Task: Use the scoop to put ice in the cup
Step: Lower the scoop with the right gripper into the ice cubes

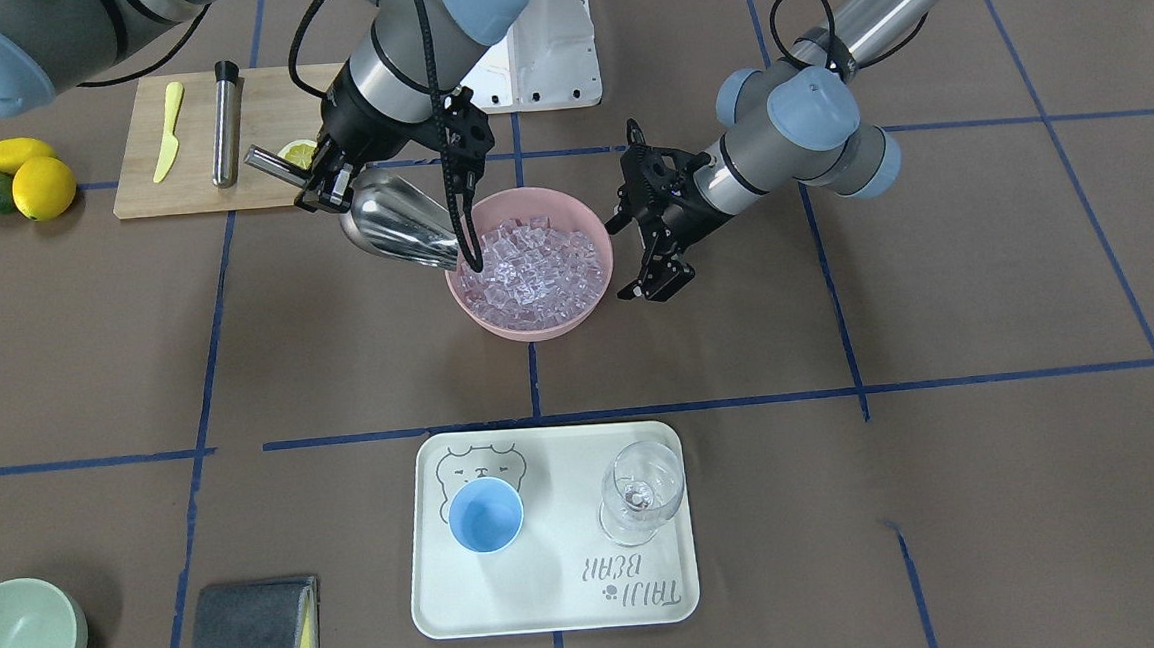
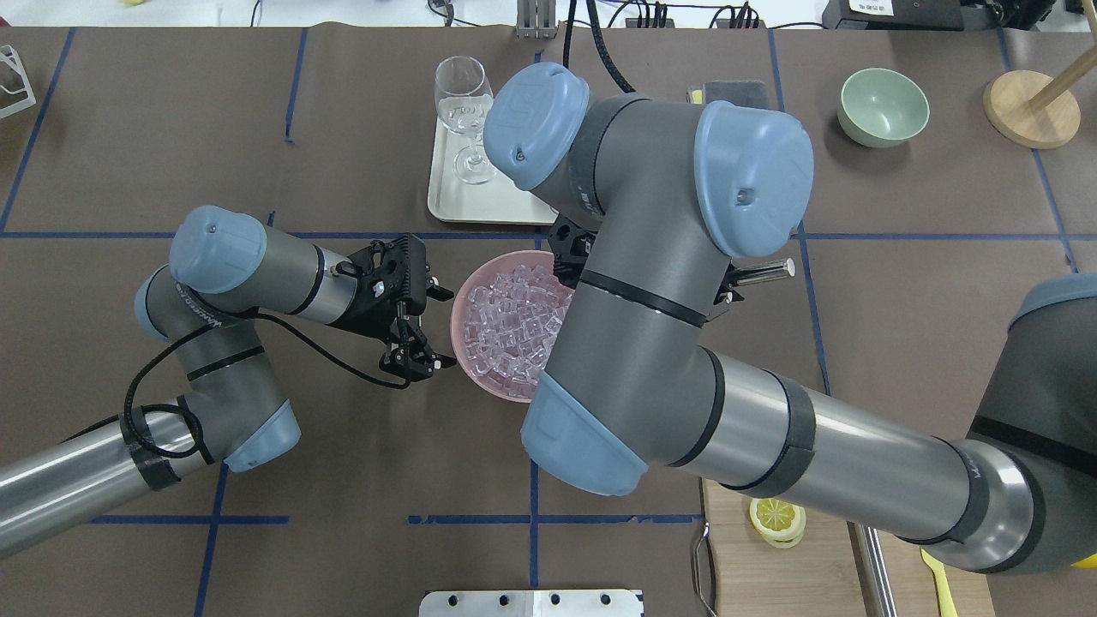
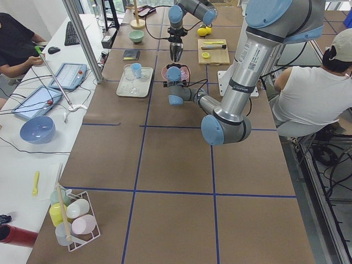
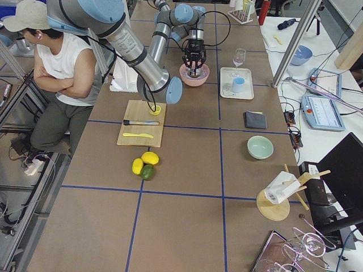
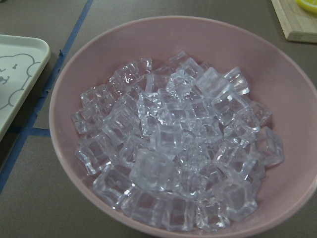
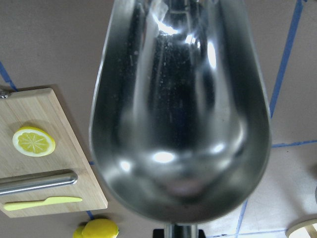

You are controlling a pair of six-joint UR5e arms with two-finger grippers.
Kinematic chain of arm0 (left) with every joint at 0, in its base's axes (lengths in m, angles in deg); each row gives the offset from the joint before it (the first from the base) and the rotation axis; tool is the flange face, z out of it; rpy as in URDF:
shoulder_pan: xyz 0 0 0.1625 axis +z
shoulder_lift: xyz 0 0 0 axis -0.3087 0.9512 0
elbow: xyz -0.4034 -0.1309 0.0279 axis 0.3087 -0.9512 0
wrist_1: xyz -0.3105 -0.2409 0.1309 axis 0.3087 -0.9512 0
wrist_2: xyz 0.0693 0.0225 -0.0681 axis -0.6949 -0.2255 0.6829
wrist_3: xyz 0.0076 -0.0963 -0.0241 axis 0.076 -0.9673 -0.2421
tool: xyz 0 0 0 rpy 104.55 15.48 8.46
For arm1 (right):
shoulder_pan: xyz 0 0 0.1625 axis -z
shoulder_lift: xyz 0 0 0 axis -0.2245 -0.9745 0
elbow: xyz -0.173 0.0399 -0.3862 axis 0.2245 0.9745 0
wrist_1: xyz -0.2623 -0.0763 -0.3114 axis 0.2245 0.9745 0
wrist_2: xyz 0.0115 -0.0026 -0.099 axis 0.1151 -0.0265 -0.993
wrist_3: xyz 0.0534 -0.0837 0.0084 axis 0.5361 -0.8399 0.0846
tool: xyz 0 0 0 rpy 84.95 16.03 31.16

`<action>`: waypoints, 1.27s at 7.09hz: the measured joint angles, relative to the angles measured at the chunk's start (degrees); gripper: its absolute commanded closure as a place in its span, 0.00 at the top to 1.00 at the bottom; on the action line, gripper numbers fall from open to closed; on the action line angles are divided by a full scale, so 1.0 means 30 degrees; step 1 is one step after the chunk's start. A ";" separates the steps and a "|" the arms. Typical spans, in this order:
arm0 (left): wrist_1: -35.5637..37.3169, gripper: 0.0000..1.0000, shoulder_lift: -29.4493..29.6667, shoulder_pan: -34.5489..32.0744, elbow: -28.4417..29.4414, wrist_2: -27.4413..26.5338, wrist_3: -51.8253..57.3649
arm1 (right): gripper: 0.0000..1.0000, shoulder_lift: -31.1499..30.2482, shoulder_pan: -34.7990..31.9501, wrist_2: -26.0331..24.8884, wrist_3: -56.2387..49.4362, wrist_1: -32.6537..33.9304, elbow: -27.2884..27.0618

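Note:
The ice (image 1: 533,267) is a heap of clear cubes filling a pink bowl (image 1: 537,328); the left wrist view shows it close up (image 5: 173,148). My right gripper (image 1: 326,184) is shut on the thin handle of the steel scoop (image 1: 396,225), whose mouth is tilted at the bowl's rim. The scoop's trough is empty in the right wrist view (image 6: 181,109). My left gripper (image 1: 636,230) is open and empty beside the bowl's other side. The light-blue cup (image 1: 486,515) stands upright and empty on a pale tray (image 1: 554,606); the right arm hides it in the overhead view.
A clear wine glass (image 1: 640,490) stands on the tray beside the cup. A wooden board (image 1: 168,194) holds a steel cylinder (image 1: 224,125), a yellow knife (image 1: 167,129) and a lemon slice (image 1: 298,153). Lemons (image 1: 43,186), a green bowl (image 1: 11,644) and a grey cloth (image 1: 251,639) lie at the edges.

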 measured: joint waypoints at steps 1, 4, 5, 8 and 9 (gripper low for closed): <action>-0.0001 1.00 0.0001 0.0015 0.0015 0.0000 0.0000 | 0.00 0.0764 0.0164 -0.0494 -0.0019 0.0386 0.1119; -0.0001 1.00 -0.0016 0.0038 0.0027 0.0012 0.0000 | 0.00 0.1700 0.1006 -0.1432 -0.0010 0.0682 0.3070; 0.0000 1.00 -0.0024 0.0038 0.0028 0.0007 0.0000 | 0.00 0.1698 0.1243 -0.1778 -0.0004 0.0798 0.3137; 0.0000 1.00 -0.0003 0.0039 0.0028 0.0000 0.0000 | 0.00 0.1689 0.2005 -0.2926 0.0007 0.1317 0.3213; 0.0000 1.00 -0.0002 0.0039 0.0029 0.0000 0.0000 | 0.00 0.1702 0.2099 -0.2990 0.0019 0.1315 0.3230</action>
